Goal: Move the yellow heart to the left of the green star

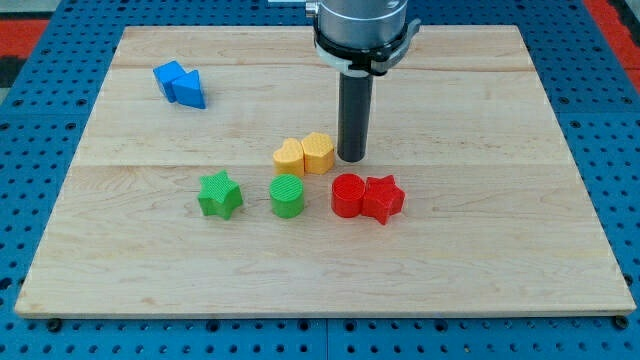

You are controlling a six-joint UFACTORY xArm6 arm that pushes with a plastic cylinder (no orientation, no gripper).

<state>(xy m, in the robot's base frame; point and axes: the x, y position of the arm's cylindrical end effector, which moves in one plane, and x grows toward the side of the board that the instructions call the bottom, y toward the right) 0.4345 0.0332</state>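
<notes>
So we've got my tip (352, 157) parked just right of the yellow plastic heart (290, 157); no claw on it. That heart sits up-right of the green plastic star (220, 194).

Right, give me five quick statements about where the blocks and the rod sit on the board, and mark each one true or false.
1. My tip is just to the view's right of the yellow pair, the yellow heart and the other yellow block. True.
2. The yellow heart lies to the view's left of the green star. False: it lies up and to the view's right of it.
3. The two blue blocks sit near the view's top left. True.
4. The green round block touches the green star. False: bare board shows between them.
5. The red blocks lie at the view's top. False: they lie below my tip, toward the view's bottom.
</notes>
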